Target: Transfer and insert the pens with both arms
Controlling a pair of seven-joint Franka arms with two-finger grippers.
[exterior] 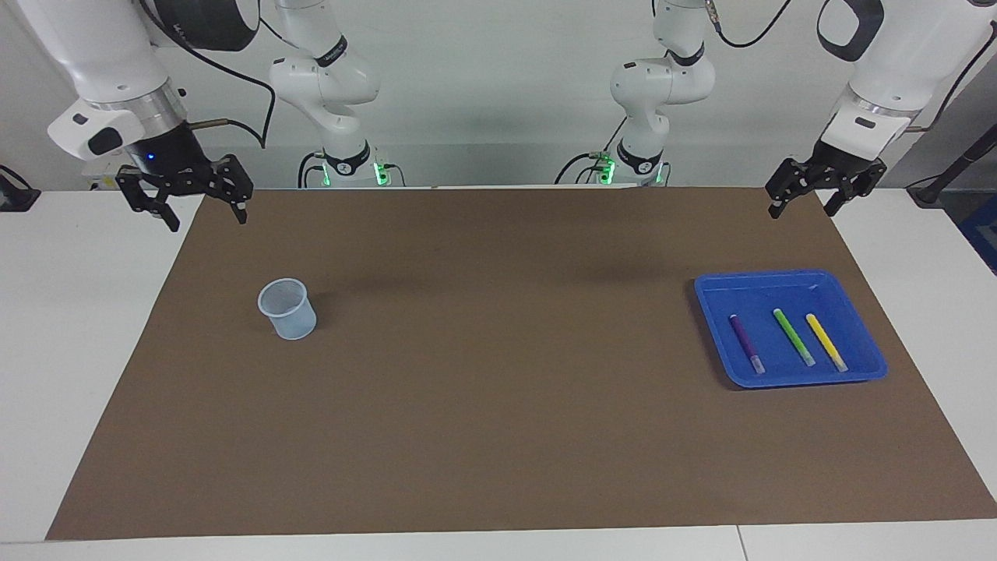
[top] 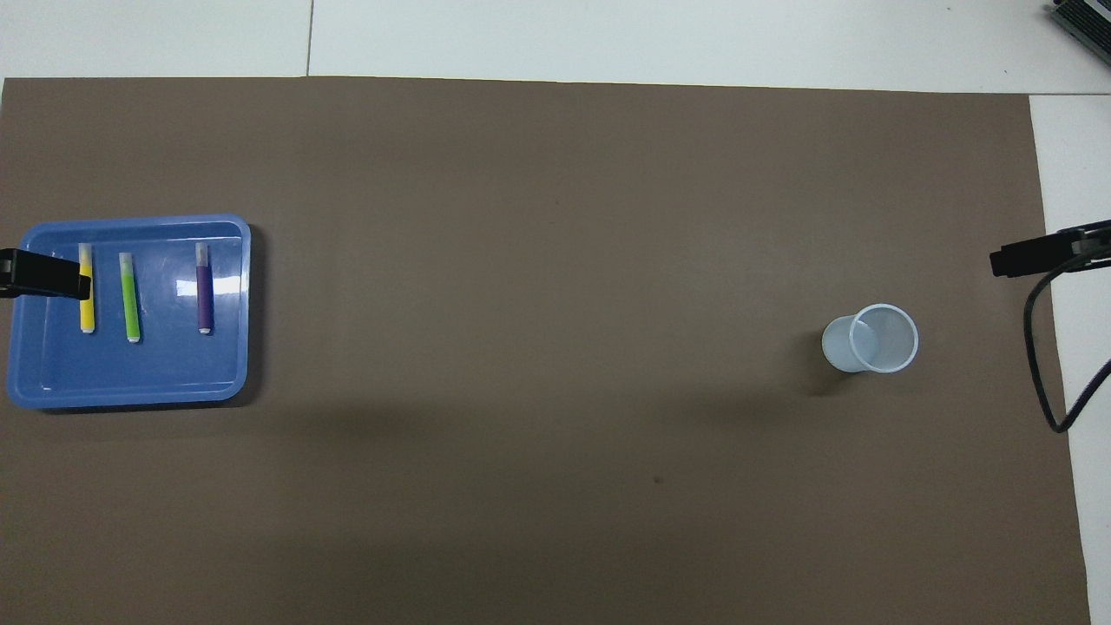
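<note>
1. Purple pen (exterior: 746,343), green pen (exterior: 794,336) and yellow pen (exterior: 826,341): slim, pale-tipped, lying parallel in the blue tray (exterior: 716,290), each pointing roughly 11-to-5 o'clock in the facing view.
2. Clear cup (exterior: 287,309) stands upright toward the right arm's end.
3. Left gripper (exterior: 824,187) and right gripper (exterior: 187,195) both hang raised with fingers spread, holding nothing.

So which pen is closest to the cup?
The purple pen. It lies in the blue tray on the side toward the cup; the green pen is in the middle and the yellow pen lies outermost.
</note>
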